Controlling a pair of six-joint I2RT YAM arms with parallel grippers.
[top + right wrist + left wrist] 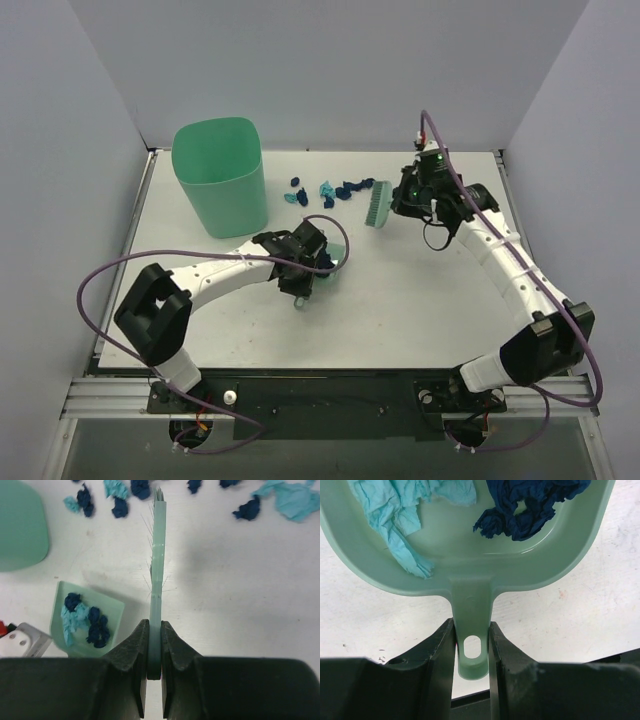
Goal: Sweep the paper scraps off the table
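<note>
A: Paper scraps (330,190) — where do they lie?

B: Most of the paper scraps sit in a loose row on the far part of the worktop (430,300), between the bin (220,190) and the brush (378,205). They come in 2 colours, navy and turquoise. A few more already lie inside the dustpan (470,587).

A: And the left gripper (472,630)?

B: Its 2 fingers stand a narrow gap apart, pressed on either side of the dustpan's handle just above the hanging hole, so it has the dustpan clamped. The scraps in the pan lie straight ahead of it; the loose row lies farther out on the worktop, apart from the pan's mouth.

A: The right gripper (155,640)?

B: Closed tight on the thin handle of the brush, which sticks straight out from between the fingers. Loose scraps are scattered beyond the brush's far end, some to each side of it, none touching the gripper. The dustpan sits off to one side of the brush, near the handle end.

A: Are the bristles on the worktop?

B: No — the brush is held up in the air.
</note>
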